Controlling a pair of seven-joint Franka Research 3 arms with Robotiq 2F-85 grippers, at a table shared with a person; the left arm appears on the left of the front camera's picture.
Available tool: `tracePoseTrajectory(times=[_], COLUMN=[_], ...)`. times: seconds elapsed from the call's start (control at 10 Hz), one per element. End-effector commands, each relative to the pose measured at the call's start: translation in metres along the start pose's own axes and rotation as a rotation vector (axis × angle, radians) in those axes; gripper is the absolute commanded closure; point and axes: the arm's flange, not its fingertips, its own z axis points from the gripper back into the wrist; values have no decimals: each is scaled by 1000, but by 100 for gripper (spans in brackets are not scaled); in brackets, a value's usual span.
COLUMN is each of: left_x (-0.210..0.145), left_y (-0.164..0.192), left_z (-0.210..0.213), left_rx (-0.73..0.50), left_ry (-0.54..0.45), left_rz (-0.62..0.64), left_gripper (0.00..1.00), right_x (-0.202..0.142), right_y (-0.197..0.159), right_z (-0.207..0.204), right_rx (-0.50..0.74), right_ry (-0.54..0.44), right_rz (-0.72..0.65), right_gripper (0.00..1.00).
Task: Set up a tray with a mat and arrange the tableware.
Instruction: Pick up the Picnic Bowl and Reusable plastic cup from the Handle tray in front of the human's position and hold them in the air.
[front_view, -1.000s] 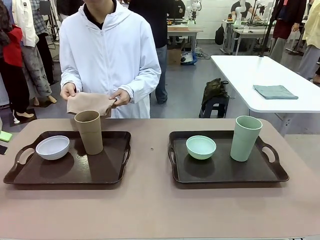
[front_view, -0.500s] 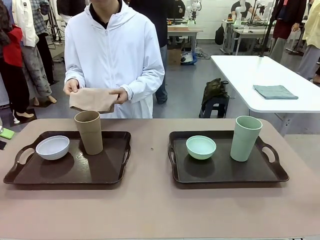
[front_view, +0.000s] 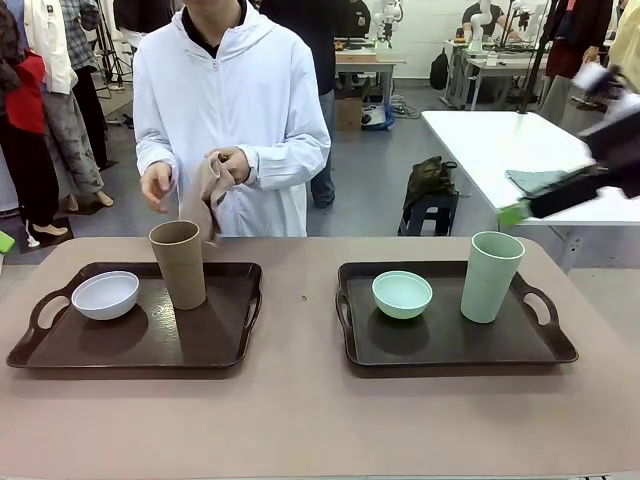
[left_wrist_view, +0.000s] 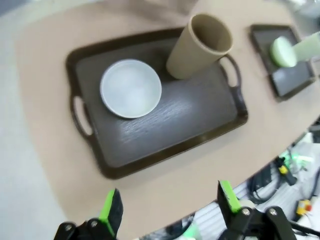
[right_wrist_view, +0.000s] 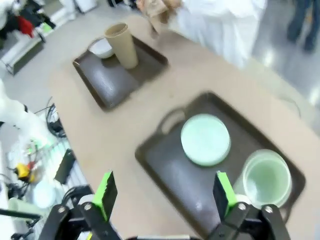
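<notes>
Two dark brown trays lie on the table. The left tray (front_view: 225, 345) (left_wrist_view: 165, 125) carries a white bowl (front_view: 105, 295) (left_wrist_view: 131, 88) and a tall brown cup (front_view: 178, 263) (left_wrist_view: 199, 46). On the right tray (front_view: 450, 345) (right_wrist_view: 170, 175) stand a mint green bowl (front_view: 402, 294) (right_wrist_view: 205, 139) and a pale green cup (front_view: 491, 276) (right_wrist_view: 266, 177). A person behind the table holds a beige mat (front_view: 205, 195) bunched in one hand. My left gripper (left_wrist_view: 168, 205) hovers open high off to the left of the left tray. Open too, my right gripper (right_wrist_view: 164, 192) (front_view: 520, 210) hangs blurred above the right tray.
The person in a white jacket (front_view: 235, 110) stands at the far table edge behind the left tray. Bare table top (front_view: 300, 420) runs between and in front of the trays. A second white table (front_view: 500, 140) with a folded cloth stands behind at the right.
The person let the mat go from a flat two-handed hold; it now hangs bunched from one raised hand. My right arm has swung into the front view's upper right.
</notes>
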Motion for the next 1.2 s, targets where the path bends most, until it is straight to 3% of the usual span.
tracePoseTrajectory(times=[0.0, 0.2, 0.4, 0.5, 0.6, 1.1], left_x=[7, 28, 38, 23, 23, 28], left_y=[-24, -33, -35, -34, -34, -36], left_z=[20, 37, 42, 38, 38, 39], left_rx=[64, 41, 44, 51, 51, 45], left_ry=[58, 68, 47, 48, 48, 51], left_rz=[48, 160, 220, 144, 144, 166], left_gripper=[0, 0, 0, 0, 0, 0], right_x=[25, 47, 57, 60, 52, 52], right_y=[-17, 2, 9, 4, 23, 21], right_z=[-69, -140, -182, -187, -159, -167], right_rx=[58, -31, -55, -56, -48, -56], right_ry=[-52, -39, -82, -118, -12, -31], right_rz=[156, 240, 266, 254, 254, 250], right_gripper=[0, 0, 0, 0, 0, 0])
